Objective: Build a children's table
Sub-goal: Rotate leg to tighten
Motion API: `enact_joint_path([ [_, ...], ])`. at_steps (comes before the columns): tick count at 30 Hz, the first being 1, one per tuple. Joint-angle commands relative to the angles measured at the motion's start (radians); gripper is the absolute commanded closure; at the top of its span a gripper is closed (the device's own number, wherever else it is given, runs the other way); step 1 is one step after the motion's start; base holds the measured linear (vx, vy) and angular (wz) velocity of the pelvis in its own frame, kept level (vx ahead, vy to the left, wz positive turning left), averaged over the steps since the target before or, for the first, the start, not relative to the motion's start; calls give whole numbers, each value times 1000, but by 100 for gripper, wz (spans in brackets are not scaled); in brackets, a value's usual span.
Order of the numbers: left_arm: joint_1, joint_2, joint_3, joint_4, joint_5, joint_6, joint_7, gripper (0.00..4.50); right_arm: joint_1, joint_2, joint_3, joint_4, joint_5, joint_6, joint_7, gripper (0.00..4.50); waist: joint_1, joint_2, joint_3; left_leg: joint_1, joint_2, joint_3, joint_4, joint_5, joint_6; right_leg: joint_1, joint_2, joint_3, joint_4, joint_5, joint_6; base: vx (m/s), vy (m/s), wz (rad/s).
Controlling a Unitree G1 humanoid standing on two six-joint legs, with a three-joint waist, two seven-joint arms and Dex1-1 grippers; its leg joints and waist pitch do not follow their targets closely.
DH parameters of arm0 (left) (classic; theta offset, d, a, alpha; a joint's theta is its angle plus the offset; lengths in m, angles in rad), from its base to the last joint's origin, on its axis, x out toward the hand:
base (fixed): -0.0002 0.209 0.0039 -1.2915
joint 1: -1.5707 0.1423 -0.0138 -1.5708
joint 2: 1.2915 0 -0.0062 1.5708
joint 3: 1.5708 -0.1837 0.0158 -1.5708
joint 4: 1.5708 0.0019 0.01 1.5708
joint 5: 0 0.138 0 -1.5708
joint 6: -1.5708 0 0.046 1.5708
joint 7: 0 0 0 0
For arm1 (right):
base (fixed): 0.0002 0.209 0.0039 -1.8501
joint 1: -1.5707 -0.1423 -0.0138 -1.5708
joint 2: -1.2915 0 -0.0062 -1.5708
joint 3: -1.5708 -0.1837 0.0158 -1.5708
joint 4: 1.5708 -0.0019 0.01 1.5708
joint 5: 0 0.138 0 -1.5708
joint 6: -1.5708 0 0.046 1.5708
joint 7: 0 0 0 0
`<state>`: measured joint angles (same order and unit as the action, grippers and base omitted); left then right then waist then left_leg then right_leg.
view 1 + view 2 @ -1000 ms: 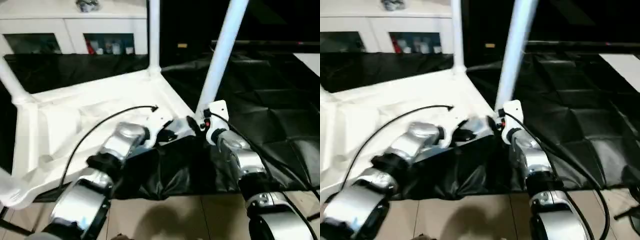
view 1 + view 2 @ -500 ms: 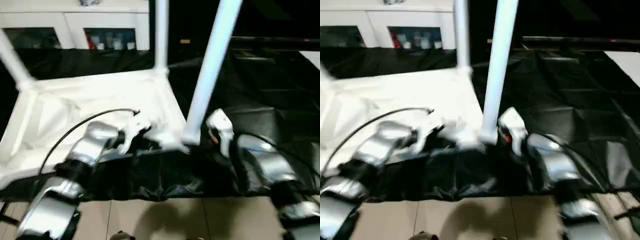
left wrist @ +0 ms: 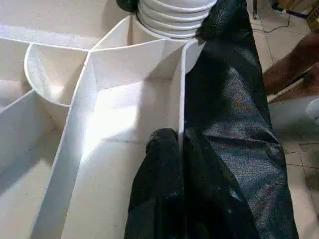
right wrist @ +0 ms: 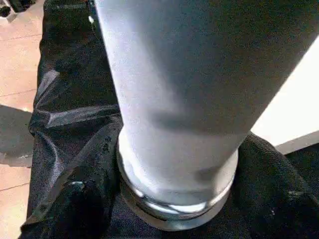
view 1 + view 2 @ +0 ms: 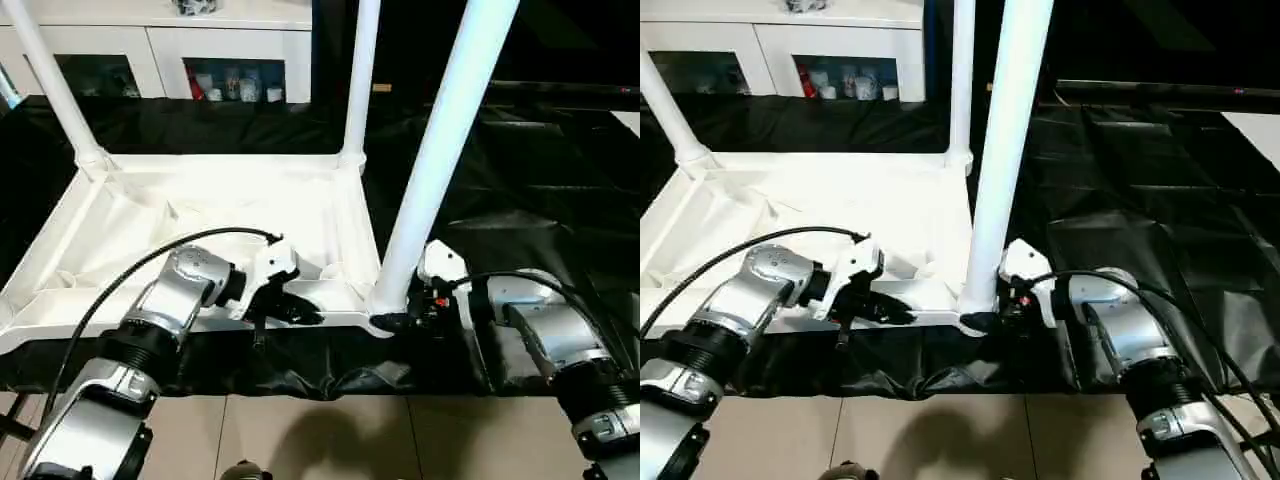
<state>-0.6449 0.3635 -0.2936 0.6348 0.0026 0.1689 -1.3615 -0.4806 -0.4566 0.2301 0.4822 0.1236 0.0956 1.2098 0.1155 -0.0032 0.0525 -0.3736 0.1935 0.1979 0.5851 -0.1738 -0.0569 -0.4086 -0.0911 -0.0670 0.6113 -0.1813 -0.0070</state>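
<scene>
The children's table lies upside down, its white top (image 5: 200, 210) on black cloth with the raised rim facing up. Three white legs stand in corner sockets: the near right leg (image 5: 440, 150), the back right leg (image 5: 360, 80) and the back left leg (image 5: 55, 85). My left gripper (image 5: 305, 315) is shut on the front rim wall (image 3: 180, 89), close to the near right corner. My right gripper (image 5: 385, 322) is shut on the ribbed base of the near right leg (image 4: 174, 124), one black finger (image 4: 75, 199) on each side.
A white cabinet with glass doors (image 5: 160, 50) stands behind the table. Crinkled black cloth (image 5: 540, 180) covers the ground to the right and back. Tiled floor (image 5: 300, 440) runs along the front, beneath my forearms.
The table has been turned, so it looks squarer now. My right gripper has moved with the near right leg, still around its base. The left grip on the rim is unchanged.
</scene>
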Motion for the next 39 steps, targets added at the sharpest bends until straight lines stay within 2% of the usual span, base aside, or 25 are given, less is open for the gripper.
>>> enact_joint_path([
  [1, -19, -20, -8, -7, -22, 3, -8, 450, -8, 8, 20, -10, 5, -3, 27, 168, 0, -7, -67, 14, 41, -15, -63, -195, 58, 52, -58, 43, -66, -144, -253, 0, 0, 0],
  [5, -13, -34, -5, -6, -22, 21, 14, 450, 5, 23, 7, -11, 19, 12, 22, 173, 0, -10, -66, 14, 42, -16, -64, -206, 54, 53, -59, 43, -69, -179, -244, 0, 0, 0],
  [8, -10, -58, 3, -2, -9, 49, 82, 450, 16, 54, -18, -12, 33, 43, -39, 174, 0, -9, -65, 16, 43, -16, -64, -203, 54, 50, -59, 43, -69, -178, -245, 0, 0, 0],
  [11, -12, -103, 25, 12, 3, 72, 196, 450, -1, 117, -77, 27, 41, 78, -193, 174, -6, -12, -63, 15, 40, -19, -67, -218, 37, 51, -62, 44, -75, -227, -234, 0, 0, 0],
  [12, -16, -137, 39, 22, 12, 90, 278, 450, -19, 167, -119, 59, 41, 102, -323, 174, -9, -12, -61, 16, 39, -19, -69, -230, 29, 49, -62, 43, -79, -262, -222, 0, 0, 0],
  [13, -16, -140, 41, 22, 12, 91, 286, 450, -20, 172, -124, 63, 41, 105, -336, 174, -12, -15, -61, 14, 38, -20, -70, -231, 23, 51, -62, 44, -80, -273, -215, 0, 0, 0],
  [14, -19, -163, 47, 27, 21, 100, 339, 450, -31, 203, -149, 81, 41, 124, -417, 174, -16, -14, -62, 17, 36, -22, -71, -246, 15, 50, -64, 42, -84, -309, -205, 0, 0, 0],
  [16, -29, -209, 56, 34, 35, 126, 434, 450, -43, 258, -175, 100, 27, 143, -545, 175, -27, -15, -62, 18, 36, -22, -71, -241, 5, 48, -62, 43, -86, -316, -193, 0, 0, 0],
  [18, -38, -244, 66, 42, 48, 142, 522, 450, -53, 298, -197, 120, 12, 149, -637, 175, -28, -12, -63, 18, 35, -20, -69, -227, 10, 47, -60, 44, -86, -294, -190, 0, 0, 0],
  [20, -42, -254, 67, 45, 54, 146, 551, 450, -56, 313, -204, 126, 7, 148, -671, 175, -27, -15, -66, 16, 32, -19, -67, -202, 22, 50, -59, 44, -83, -256, -191, 0, 0, 0],
  [21, -47, -281, 71, 50, 67, 142, 609, 450, -62, 347, -216, 135, -6, 143, -740, 175, -26, -14, -67, 14, 32, -18, -66, -190, 31, 51, -59, 44, -81, -232, -195, 0, 0, 0],
  [23, -48, -309, 72, 48, 71, 138, 640, 450, -65, 378, -221, 138, -9, 139, -778, 175, -28, -13, -67, 14, 32, -18, -67, -176, 32, 51, -56, 44, -79, -205, -198, 0, 0, 0],
  [25, -36, -331, 60, 32, 72, 138, 638, 450, -54, 403, -211, 115, -3, 117, -762, 175, -26, -7, -67, 14, 32, -18, -67, -181, 36, 52, -57, 44, -80, -200, -201, 0, 0, 0],
  [27, -17, -336, 45, 6, 68, 139, 614, 450, -41, 407, -207, 83, 13, 95, -724, 175, -26, -9, -66, 14, 34, -18, -68, -193, 39, 53, -58, 44, -80, -195, -200, 0, 0, 0],
  [28, -7, -332, 36, -11, 65, 137, 590, 450, -36, 400, -212, 66, 28, 97, -703, 119, -27, -10, -66, 14, 34, -18, -68, -195, 42, 54, -57, 44, -80, -194, -200, 0, 0, 0],
  [29, 1, -325, 27, -22, 65, 128, 569, 450, -34, 392, -217, 55, 39, 102, -688, 105, -26, -10, -66, 14, 34, -18, -68, -195, 44, 54, -58, 44, -80, -194, -200, 0, 0, 0],
  [31, 12, -307, 14, -40, 62, 121, 536, 450, -28, 365, -217, 33, 47, 111, -651, 105, -26, -11, -67, 13, 34, -19, -68, -195, 54, 56, -59, 44, -79, -187, -204, 0, 0, 0],
  [33, 20, -288, 5, -56, 55, 111, 497, 450, -21, 331, -196, 18, 33, 106, -599, 60, -25, -12, -67, 12, 34, -17, -66, -182, 60, 57, -58, 44, -79, -184, -203, 0, 0, 0],
  [37, 35, -249, -6, -85, 44, 109, 411, 450, 7, 260, -145, -24, 29, 103, -454, 59, -25, -12, -65, 11, 34, -16, -65, -176, 73, 57, -58, 44, -80, -185, -208, 0, 0, 0],
  [39, 43, -218, -8, -107, 28, 115, 343, 450, 36, 198, -101, -73, 41, 102, -321, 59, -22, -13, -65, 12, 35, -16, -64, -182, 76, 57, -58, 44, -80, -194, -208, 0, 0, 0],
])
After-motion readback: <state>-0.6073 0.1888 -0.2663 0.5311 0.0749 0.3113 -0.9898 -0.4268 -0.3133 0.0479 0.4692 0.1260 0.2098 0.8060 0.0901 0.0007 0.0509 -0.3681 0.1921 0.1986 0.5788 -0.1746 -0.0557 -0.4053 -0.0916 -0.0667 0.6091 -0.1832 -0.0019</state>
